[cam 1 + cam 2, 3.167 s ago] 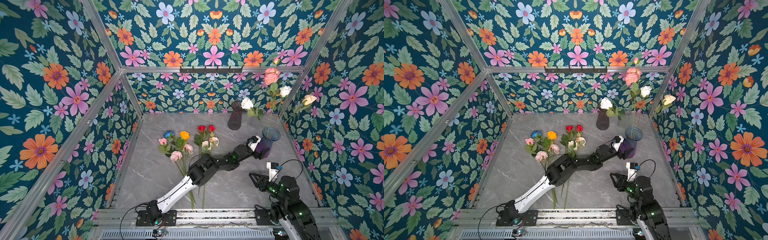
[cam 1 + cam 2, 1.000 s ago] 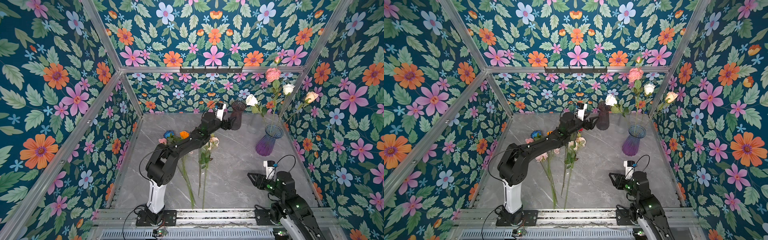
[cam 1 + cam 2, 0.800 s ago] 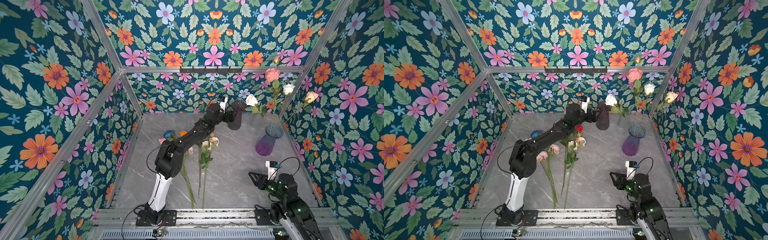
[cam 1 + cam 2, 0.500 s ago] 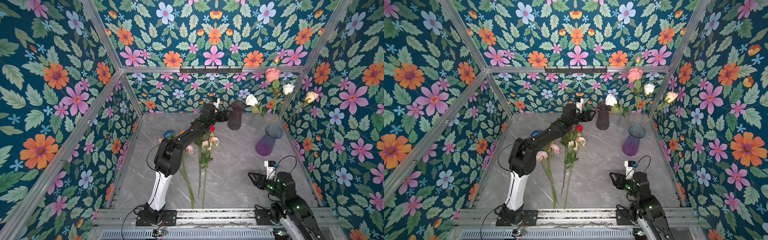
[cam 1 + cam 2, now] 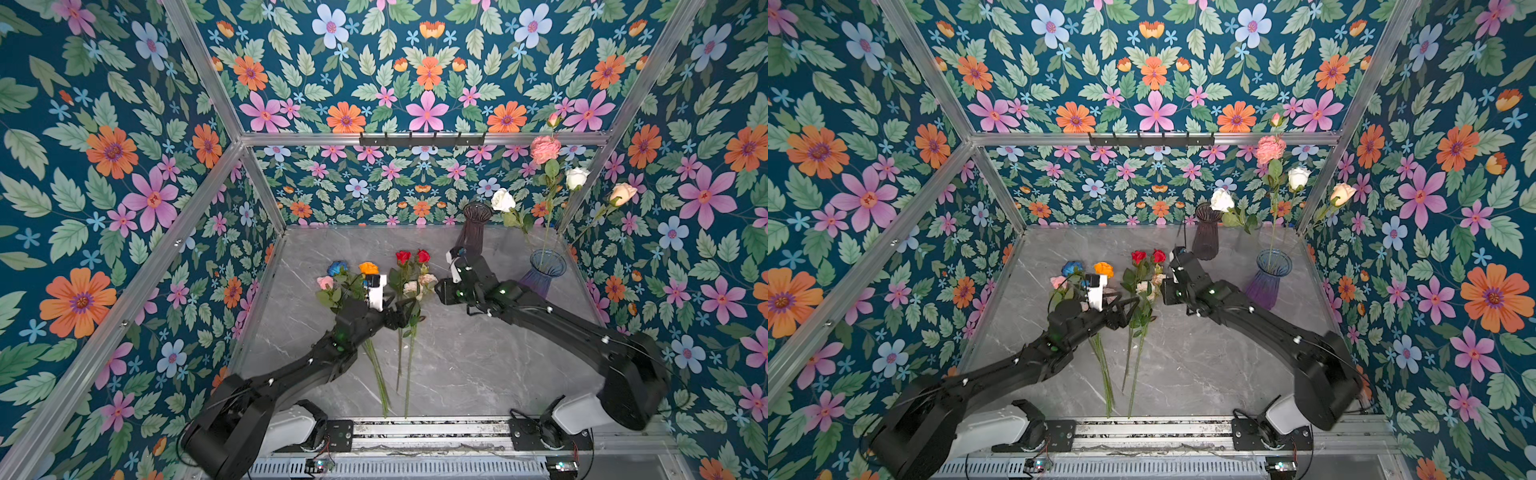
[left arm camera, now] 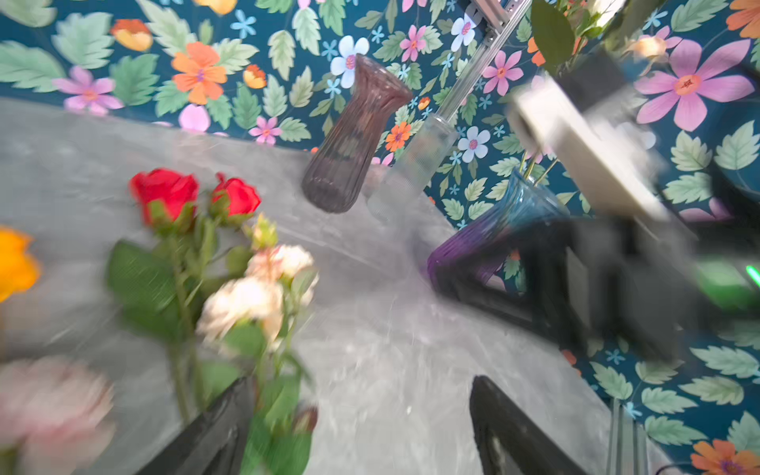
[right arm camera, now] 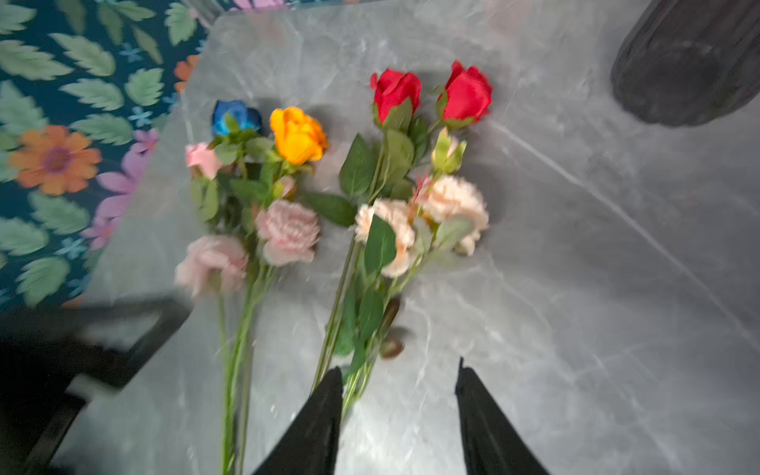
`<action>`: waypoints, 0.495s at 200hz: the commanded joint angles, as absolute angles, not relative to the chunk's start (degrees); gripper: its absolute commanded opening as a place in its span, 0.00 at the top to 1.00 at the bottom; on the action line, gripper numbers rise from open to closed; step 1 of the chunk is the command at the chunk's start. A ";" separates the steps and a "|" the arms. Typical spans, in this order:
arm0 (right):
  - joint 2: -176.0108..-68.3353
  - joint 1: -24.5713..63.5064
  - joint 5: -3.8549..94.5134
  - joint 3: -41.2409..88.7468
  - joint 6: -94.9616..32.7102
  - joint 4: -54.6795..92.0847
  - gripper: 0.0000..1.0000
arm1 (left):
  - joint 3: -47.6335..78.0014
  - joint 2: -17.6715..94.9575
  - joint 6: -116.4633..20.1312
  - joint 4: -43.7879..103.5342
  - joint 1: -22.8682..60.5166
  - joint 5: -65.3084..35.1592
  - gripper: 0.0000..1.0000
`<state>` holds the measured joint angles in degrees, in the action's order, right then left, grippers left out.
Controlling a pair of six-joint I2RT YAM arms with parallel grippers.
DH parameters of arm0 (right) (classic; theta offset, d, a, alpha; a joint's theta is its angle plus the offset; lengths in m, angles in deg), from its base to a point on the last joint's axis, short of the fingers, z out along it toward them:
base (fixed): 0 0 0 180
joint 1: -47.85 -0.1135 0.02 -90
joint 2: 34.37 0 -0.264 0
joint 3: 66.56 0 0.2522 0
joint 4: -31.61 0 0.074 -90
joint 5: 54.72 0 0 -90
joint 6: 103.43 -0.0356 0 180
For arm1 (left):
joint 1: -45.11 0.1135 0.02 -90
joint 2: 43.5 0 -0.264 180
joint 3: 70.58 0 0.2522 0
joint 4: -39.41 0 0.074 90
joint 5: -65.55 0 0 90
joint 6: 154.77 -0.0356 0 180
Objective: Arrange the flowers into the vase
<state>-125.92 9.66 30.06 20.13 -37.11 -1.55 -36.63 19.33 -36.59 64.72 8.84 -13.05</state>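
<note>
1. Loose flowers (image 5: 409,286) lie in two bunches on the grey marble table (image 5: 478,365).
2. Four more stand in the blue-purple vase (image 5: 542,276).
3. The left gripper (image 5: 405,313) and right gripper (image 5: 441,291) flank the red-rose bunch.

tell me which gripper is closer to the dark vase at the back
Right. The right gripper hovers just in front of the dark vase, by the cream flowers. The left gripper is farther forward, at the stems of the red roses.

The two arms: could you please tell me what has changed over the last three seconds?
The left hand drew back from the dark ribbed glass vase to the loose long-stemmed flowers; the right hand reached forward to them. Nothing was grasped. The flowers, that vase and the blue-purple glass vase stayed.
</note>
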 commanded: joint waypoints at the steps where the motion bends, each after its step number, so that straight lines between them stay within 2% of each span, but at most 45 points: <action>1: -135.39 10.73 21.50 32.73 -34.26 -10.73 0.54 | -43.05 11.35 -35.19 66.12 8.90 -15.97 0.15; 50: -152.75 15.03 16.65 64.56 -33.27 -26.44 0.57 | -54.15 -7.78 -30.49 60.11 8.90 -16.49 0.15; 99: -164.48 20.19 13.42 90.26 -30.29 -40.47 0.57 | -58.14 -16.61 -29.25 53.82 8.90 -15.99 0.15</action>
